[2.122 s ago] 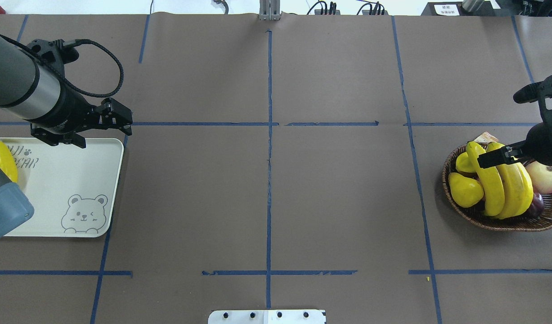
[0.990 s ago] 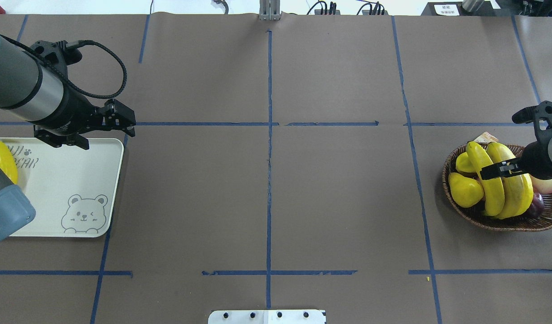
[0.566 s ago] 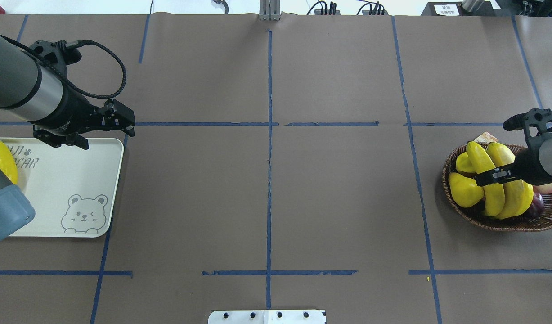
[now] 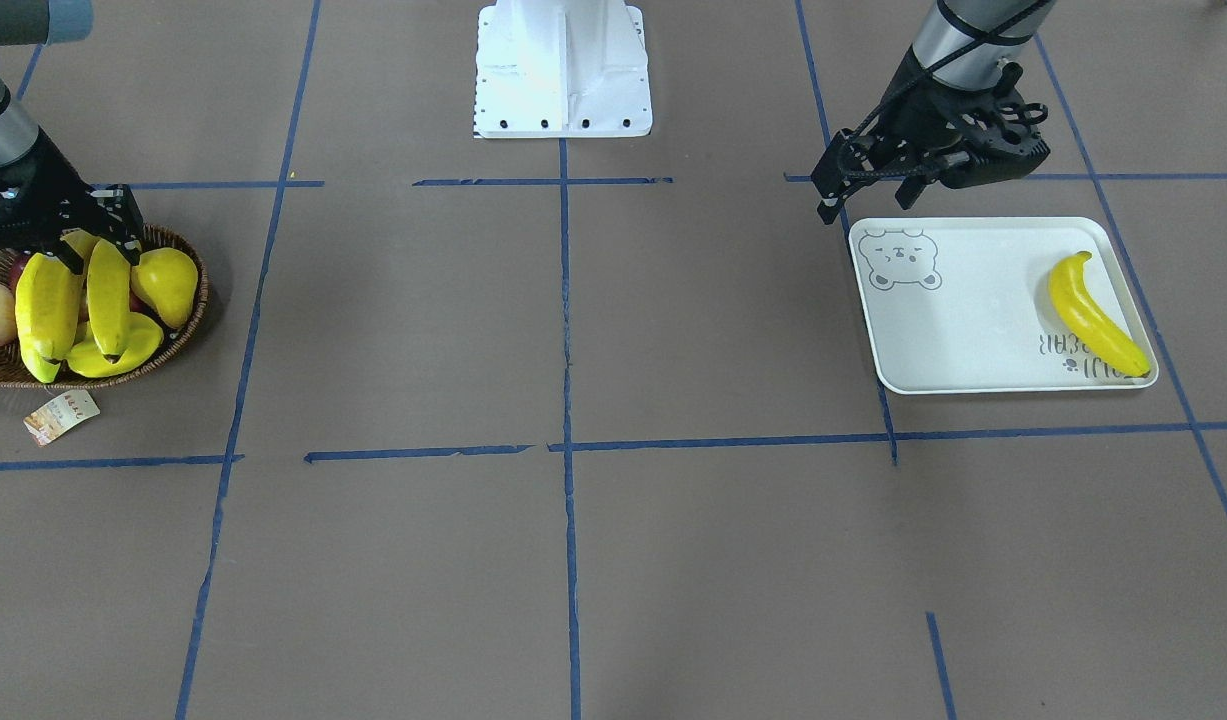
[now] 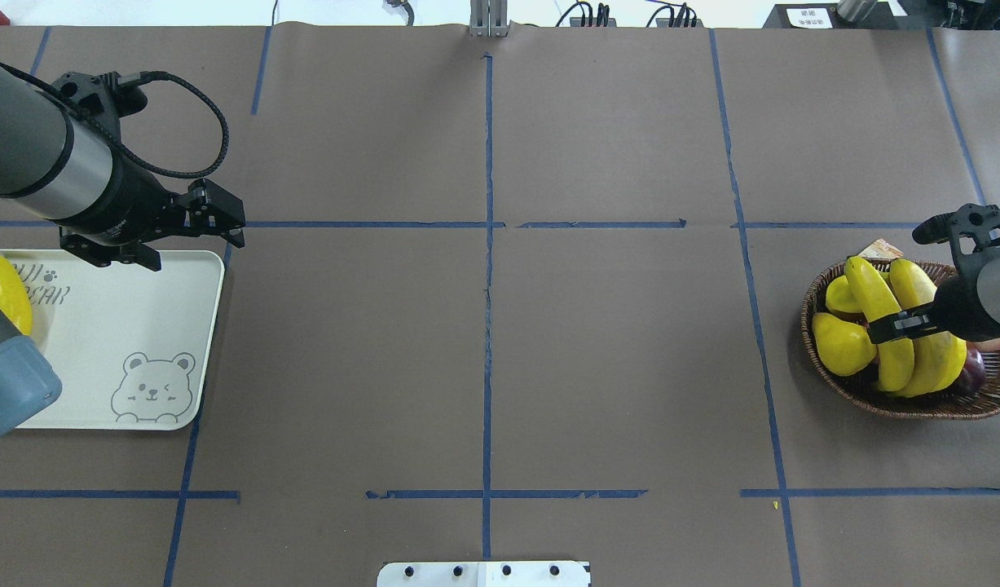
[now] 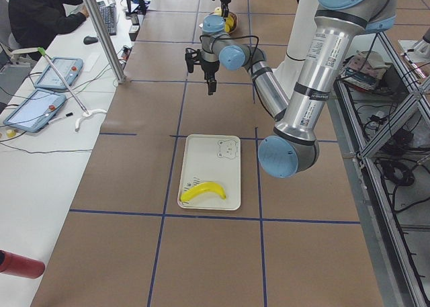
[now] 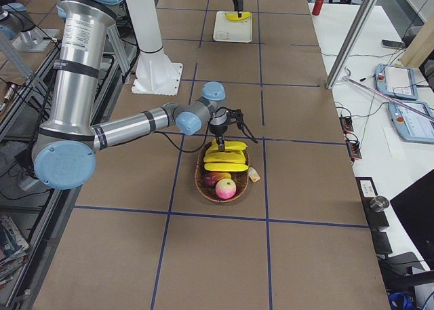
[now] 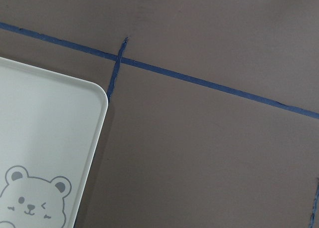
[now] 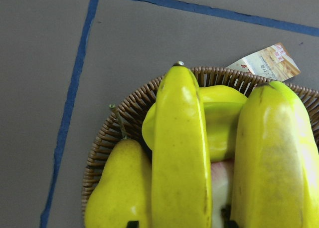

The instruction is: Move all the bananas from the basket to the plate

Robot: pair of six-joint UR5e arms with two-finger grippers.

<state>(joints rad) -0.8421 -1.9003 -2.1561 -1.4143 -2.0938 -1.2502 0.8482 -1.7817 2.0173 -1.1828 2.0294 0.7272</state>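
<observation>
Currently the step in hand is judged to be the grasp of the next banana. One banana is already delivered and the others are not yet moved.

Exterior front-facing: the right gripper [image 4: 103, 250] is lowered onto the oval wicker basket [image 4: 188, 320], with its fingers spread over the bananas [image 4: 105, 290]. The left gripper [image 4: 866, 207] is held with its fingers apart and empty. The plate [image 4: 963, 320] lies just beyond its fingertips, and the delivered banana [image 4: 1093, 315] lies well apart from them.

Overhead exterior: the right gripper [image 5: 897, 324] is set across the mid-length of the target banana [image 5: 878, 289], which is long and curved.

Right wrist-mounted: both dark fingertips [image 9: 131, 224] show at the lower edge, one on each side of the target banana [image 9: 179, 153]. A narrow gap is visible on each side, so no contact is seen. A second banana [image 9: 271, 158] lies just outside one finger, and a squat pear [image 9: 117, 188] lies just outside the other. The skins are smooth, glossy and rounded, and are judged to be slippery. The next move is judged to call for a square closure across the narrow width. A straight lift clear of both neighbours should follow.

Left wrist-mounted: no fingers are in view. Only a rounded corner of the plate [image 8: 50, 128] is shown, white and smooth with a raised rim.

Exterior left: the delivered banana [image 6: 203, 191] lies on the plate [image 6: 201, 159].

Exterior right: the bananas [image 7: 226, 157] are stacked in the basket [image 7: 201, 178] directly beneath the fingers.
</observation>
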